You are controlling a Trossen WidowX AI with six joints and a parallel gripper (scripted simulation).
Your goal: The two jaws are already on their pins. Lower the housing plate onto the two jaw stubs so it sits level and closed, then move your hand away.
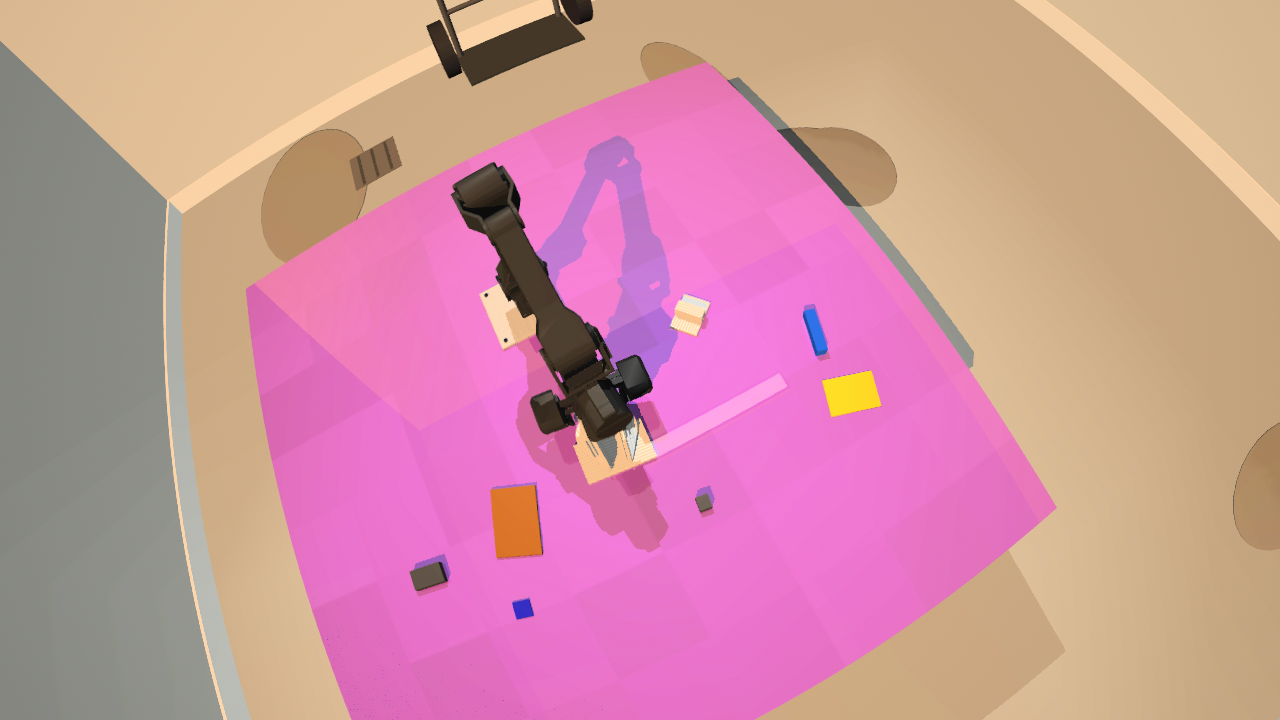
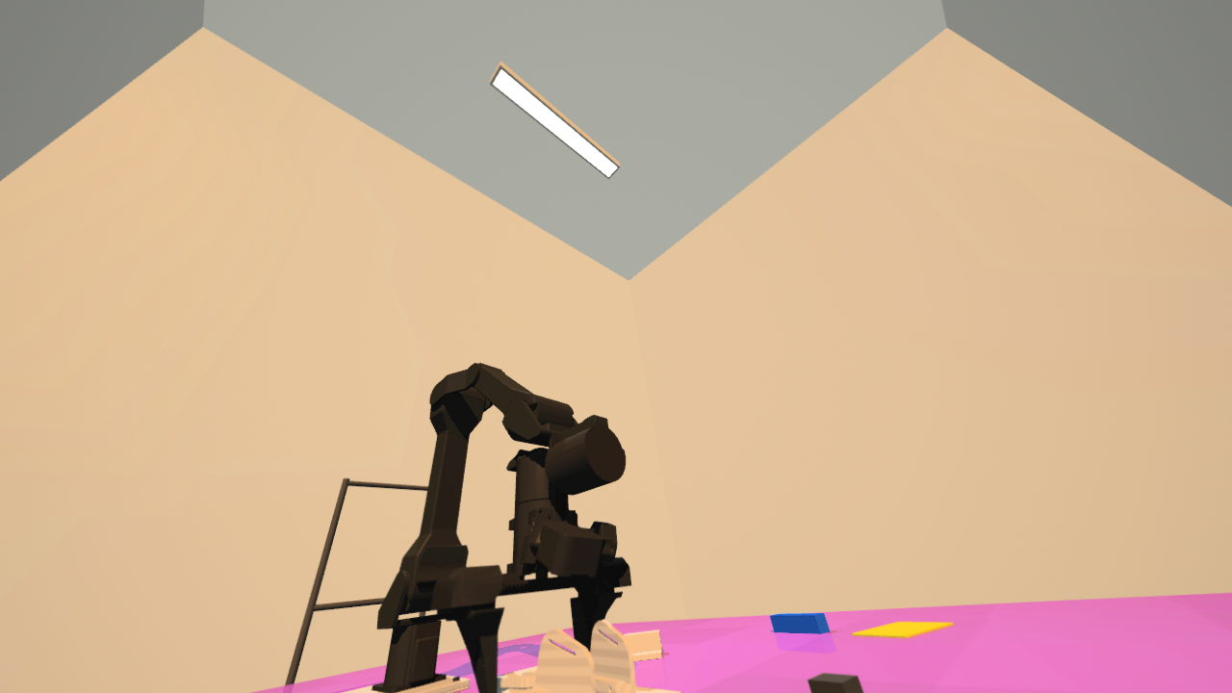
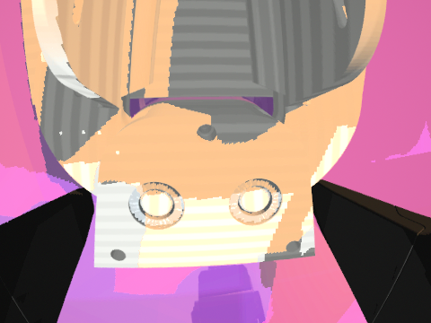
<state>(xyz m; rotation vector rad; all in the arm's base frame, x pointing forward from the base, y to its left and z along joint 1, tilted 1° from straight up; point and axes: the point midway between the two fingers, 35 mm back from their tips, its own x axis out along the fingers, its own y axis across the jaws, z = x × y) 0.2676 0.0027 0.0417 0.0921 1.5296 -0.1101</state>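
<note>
The pale housing plate [image 3: 202, 233] lies across the near end of the gripper assembly in the wrist view. Two round pin or stub tops [image 3: 156, 203] [image 3: 255, 198] show inside ringed holes in it. Two tall curved jaws [image 2: 564, 661] [image 2: 612, 659] stand side by side; their walls fill the top of the wrist view. The assembly also shows under the arm in the top view. My gripper [image 3: 204, 196] is open, one black finger beside each side edge of the plate, very close to it. The plate looks roughly flat; its underside and any gap there are hidden.
A stepped pale block [image 1: 690, 315] [image 2: 643, 644], a blue bar [image 1: 814, 330] [image 2: 799, 623] and a yellow sheet [image 1: 851, 393] [image 2: 903, 628] lie to the right. An orange block [image 1: 517, 521], two dark blocks [image 1: 428, 575] [image 1: 704, 502] and a small blue block [image 1: 522, 608] lie lower in the top view.
</note>
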